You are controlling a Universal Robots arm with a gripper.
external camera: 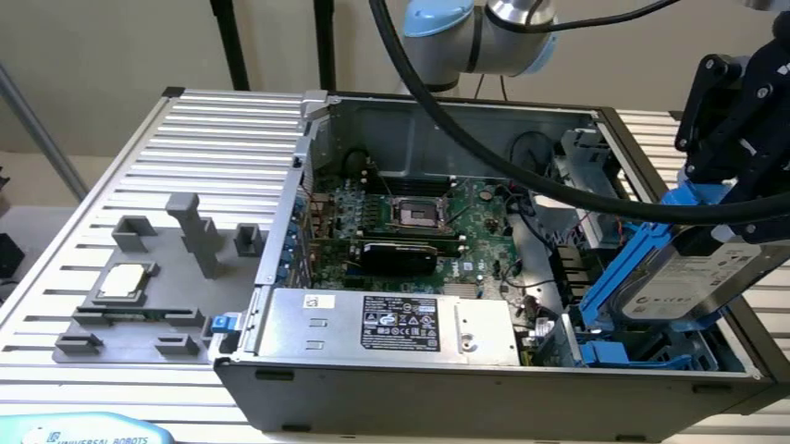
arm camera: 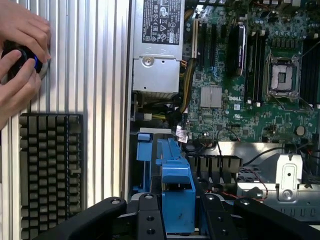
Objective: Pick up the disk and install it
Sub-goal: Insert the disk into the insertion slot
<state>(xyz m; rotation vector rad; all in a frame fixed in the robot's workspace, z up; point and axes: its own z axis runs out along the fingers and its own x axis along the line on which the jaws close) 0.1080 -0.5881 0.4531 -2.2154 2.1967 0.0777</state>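
While the arm (external camera: 494, 37) reaches down over the computer case at the exterior view's right, I see its jaws clamped on the disk (external camera: 691, 277). It hangs tilted, lower end at the blue drive bay (external camera: 611, 351), with the case wall (external camera: 756, 356) just beside it and the motherboard (external camera: 420, 222) well apart.

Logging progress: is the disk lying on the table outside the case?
No, the hand grips the disk, tilted, over the open case at the exterior view's right.
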